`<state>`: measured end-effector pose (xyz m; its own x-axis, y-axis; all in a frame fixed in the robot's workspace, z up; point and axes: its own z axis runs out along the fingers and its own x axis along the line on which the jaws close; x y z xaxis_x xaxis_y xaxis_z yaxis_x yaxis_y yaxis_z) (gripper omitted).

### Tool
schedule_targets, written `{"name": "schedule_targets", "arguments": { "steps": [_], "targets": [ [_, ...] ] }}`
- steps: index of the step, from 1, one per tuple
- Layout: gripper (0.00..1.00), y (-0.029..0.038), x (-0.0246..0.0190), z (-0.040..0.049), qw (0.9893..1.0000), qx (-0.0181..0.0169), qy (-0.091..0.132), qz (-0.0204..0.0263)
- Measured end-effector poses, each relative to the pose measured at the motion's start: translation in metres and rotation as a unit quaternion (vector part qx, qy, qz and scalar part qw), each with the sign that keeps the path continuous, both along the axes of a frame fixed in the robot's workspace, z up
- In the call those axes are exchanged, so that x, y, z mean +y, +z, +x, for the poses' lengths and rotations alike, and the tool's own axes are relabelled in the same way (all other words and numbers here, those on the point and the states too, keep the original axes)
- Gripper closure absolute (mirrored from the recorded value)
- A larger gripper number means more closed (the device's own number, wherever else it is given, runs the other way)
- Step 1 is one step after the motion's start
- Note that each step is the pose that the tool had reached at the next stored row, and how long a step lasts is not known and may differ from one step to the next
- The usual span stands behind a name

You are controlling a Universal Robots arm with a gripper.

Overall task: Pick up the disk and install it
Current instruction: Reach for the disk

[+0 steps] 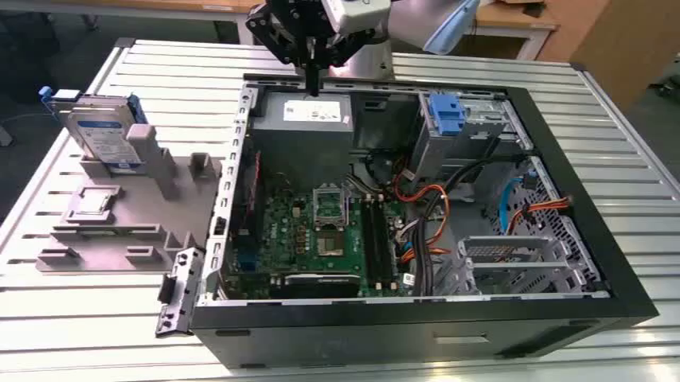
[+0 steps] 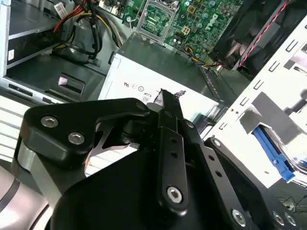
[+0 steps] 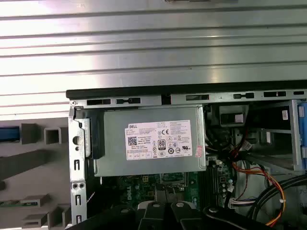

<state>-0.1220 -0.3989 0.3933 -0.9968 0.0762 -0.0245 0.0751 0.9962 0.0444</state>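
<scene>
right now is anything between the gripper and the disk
Only the case wall, low down. The gripper hangs above the grey power supply box inside the case; the disk stands in a grey holder outside it, toward the exterior view's left. Above the wall, nothing visible blocks.

Part of the grey holder lies between the computer case and the upright disk. Inside the case, cables crowd the room beside the drive cage.
</scene>
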Motion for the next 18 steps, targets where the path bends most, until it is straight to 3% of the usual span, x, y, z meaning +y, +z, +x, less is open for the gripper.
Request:
{"name": "schedule_targets", "arguments": {
  "steps": [6,12,18],
  "targets": [
    [0.90,0.0000,0.0000,-0.0021,1.0000,0.0000,0.000,0.0000],
    [0.90,-0.0001,0.0001,-0.0110,1.0000,0.0000,0.000,0.0000],
    [0.90,-0.0002,0.0035,-0.0184,1.0000,0.0000,0.000,0.0000]
  ]
}}
